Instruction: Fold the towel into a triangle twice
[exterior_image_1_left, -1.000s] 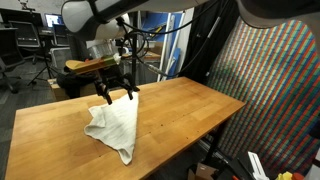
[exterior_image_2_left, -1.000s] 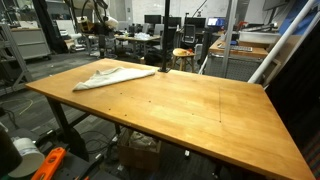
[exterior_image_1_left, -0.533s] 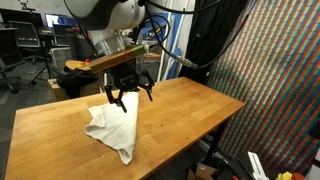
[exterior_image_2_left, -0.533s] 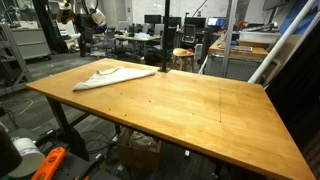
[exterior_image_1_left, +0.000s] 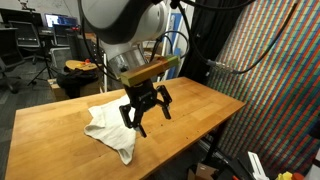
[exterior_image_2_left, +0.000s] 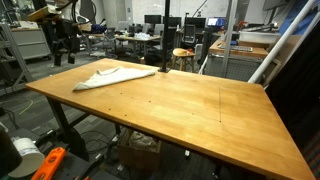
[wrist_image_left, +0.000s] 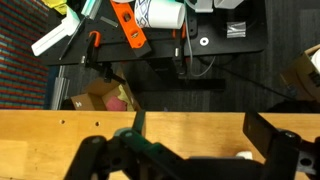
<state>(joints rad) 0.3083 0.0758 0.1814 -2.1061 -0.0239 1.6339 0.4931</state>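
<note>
Open and empty at the gripper (exterior_image_1_left: 146, 118), fingers splayed, hanging above the bare surface (exterior_image_1_left: 195, 108) just right of the towel (exterior_image_1_left: 112, 128) and not touching it. Lying rumpled on the left part of the wood, roughly triangular in outline, with one tip pointing toward the near edge.

Likely trouble from here:
- Pinching the wrong corner, or several layers at once, and so dragging the whole cloth across the smooth wood rather than turning one flap over.
- Coming down too hard and jamming fingertips into the surface.
- Pulling toward the near side and sending that tip over the edge.
- Letting go early and leaving a crooked, loose fold.

Hard to make out:
- No counting the layers in the cloth, so no telling how many folds are already in.
- Flattened to a low pale strip in an exterior view (exterior_image_2_left: 115, 75), with its edges unreadable.
- Small and dark against the lab clutter there, so no reading the gripper's spread from that side.
- Only a small white tip of the towel in the wrist view, besides the surface edge (wrist_image_left: 60, 125), floor clutter beyond, and dark gripper parts cut off at the bottom.
</note>
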